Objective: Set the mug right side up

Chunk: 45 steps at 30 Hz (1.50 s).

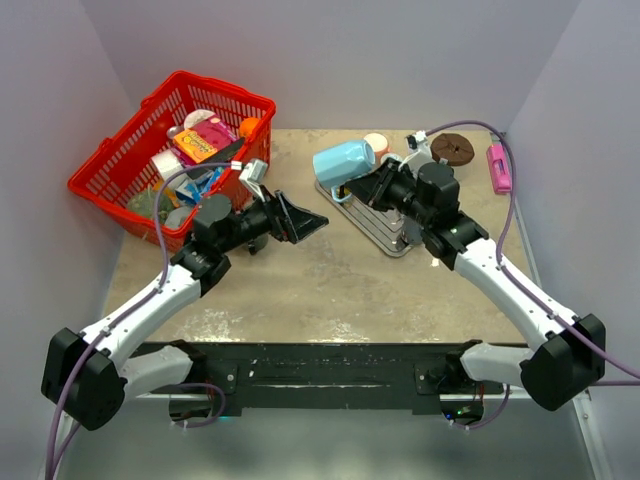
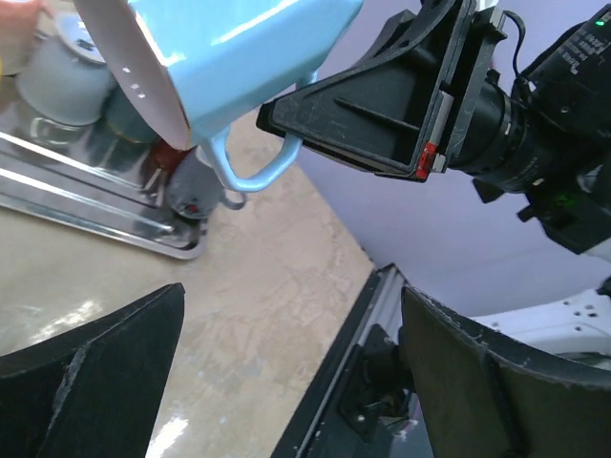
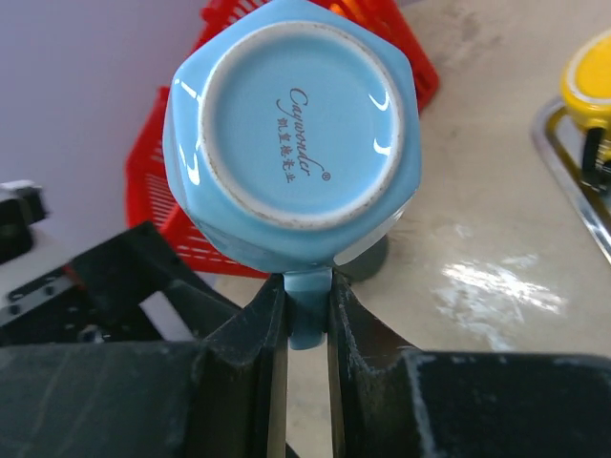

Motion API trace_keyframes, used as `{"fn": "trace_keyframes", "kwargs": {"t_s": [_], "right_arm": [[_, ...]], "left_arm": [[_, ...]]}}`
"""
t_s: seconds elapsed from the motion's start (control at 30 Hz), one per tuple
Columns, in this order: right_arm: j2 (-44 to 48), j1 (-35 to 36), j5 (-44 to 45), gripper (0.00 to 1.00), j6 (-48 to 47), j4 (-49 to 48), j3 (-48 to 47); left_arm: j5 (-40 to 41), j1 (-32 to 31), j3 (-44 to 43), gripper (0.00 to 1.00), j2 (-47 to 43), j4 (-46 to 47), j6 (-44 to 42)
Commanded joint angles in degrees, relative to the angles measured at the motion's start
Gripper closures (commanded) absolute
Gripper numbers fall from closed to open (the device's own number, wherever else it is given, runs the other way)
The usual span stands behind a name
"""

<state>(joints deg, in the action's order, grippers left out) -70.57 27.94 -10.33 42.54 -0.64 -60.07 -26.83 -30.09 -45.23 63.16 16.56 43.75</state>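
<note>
I am seeing a red basket (image 1: 100,170) sitting at the far left, stuffed with packets. Just right of it, my left gripper (image 1: 305,222) is hovering over the bare table (image 1: 300,290) with its jaws spread wide and nothing between them. Further right, the light blue mug (image 1: 342,160) is hanging on its side in the air, above the left end of a metal tray (image 1: 375,232). My right gripper (image 1: 372,180) is pinching the mug's handle (image 3: 307,305) from the near right.

The right wrist view is showing the mug's printed base facing the camera, which the top view is hiding. The left wrist view is showing grey cups (image 2: 57,81) crowding the tray just beneath the mug. At the far right, 1 brown disc (image 1: 453,148) and 1 pink object (image 1: 497,167) are lying well apart from the mug.
</note>
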Motion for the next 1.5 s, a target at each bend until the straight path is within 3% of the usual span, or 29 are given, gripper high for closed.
{"fn": "trace_keyframes", "kwargs": {"t_s": [0.0,0.47,0.77,0.97,1.17,1.23,1.33,1.43,1.47], "right_arm": [[4.73,-0.08,-8.73,1.00,8.60,-20.78,1.88],[4.47,1.32,-15.69,1.00,20.73,-40.38,6.81],[4.21,2.99,-16.74,1.00,21.00,-43.30,8.57],[4.12,4.05,-16.66,1.00,21.88,-45.85,10.77],[3.94,4.14,-16.57,1.00,21.97,-46.29,11.65],[3.86,4.31,-16.65,1.00,22.06,-46.38,11.73],[3.51,4.31,-16.66,1.00,22.14,-46.38,11.82],[3.50,4.40,-16.48,1.00,21.88,-45.42,11.82],[3.33,4.31,-16.48,1.00,21.62,-44.63,11.73]], "left_arm": [[-5.34,-0.15,3.13,0.01,0.91,22.00,11.88],[-1.47,-0.24,3.22,0.08,2.41,32.49,19.18],[-1.03,-0.24,2.70,0.19,5.13,35.83,21.56],[-0.24,-0.24,2.16,0.33,5.31,34.51,20.59],[-0.24,-0.24,2.43,0.58,5.40,34.77,20.41],[-0.24,-0.24,2.43,0.61,5.49,34.68,20.24],[-0.33,-0.24,2.26,0.77,5.75,34.60,19.89],[-0.42,-0.24,1.82,1.00,6.01,33.90,19.45],[-0.42,-0.24,1.55,1.00,6.10,33.02,19.19]]}}
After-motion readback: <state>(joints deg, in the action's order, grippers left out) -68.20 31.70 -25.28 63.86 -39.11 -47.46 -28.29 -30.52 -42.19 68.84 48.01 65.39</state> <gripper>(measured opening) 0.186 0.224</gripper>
